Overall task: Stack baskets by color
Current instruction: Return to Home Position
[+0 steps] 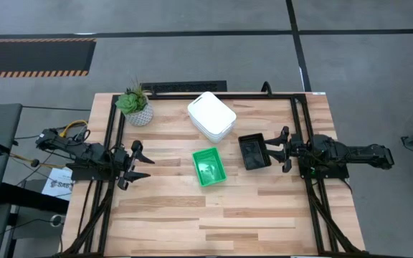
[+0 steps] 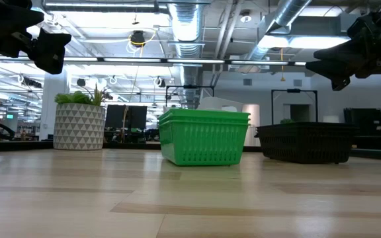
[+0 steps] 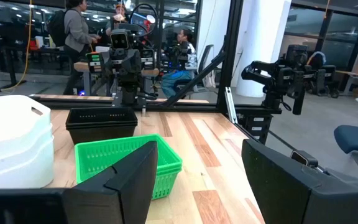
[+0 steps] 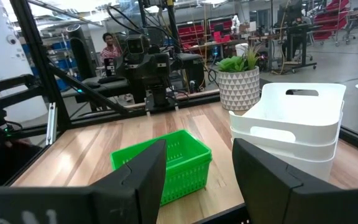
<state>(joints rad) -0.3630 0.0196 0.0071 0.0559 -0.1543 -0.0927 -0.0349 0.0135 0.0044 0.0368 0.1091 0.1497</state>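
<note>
A stack of white baskets stands on the table toward the far edge. A stack of green baskets rests at the middle, with the black baskets to its right. Each stack rests on its bottom. From table height the green stack and the black one show nested rims. My left gripper hovers open at the table's left edge, pointing level toward the green stack. My right gripper hovers open at the right edge, just right of the black stack and above it.
A potted green plant stands at the far left of the table. Black frame rails run along both side edges. Bare wood lies across the near half of the table. People and equipment show in the room beyond.
</note>
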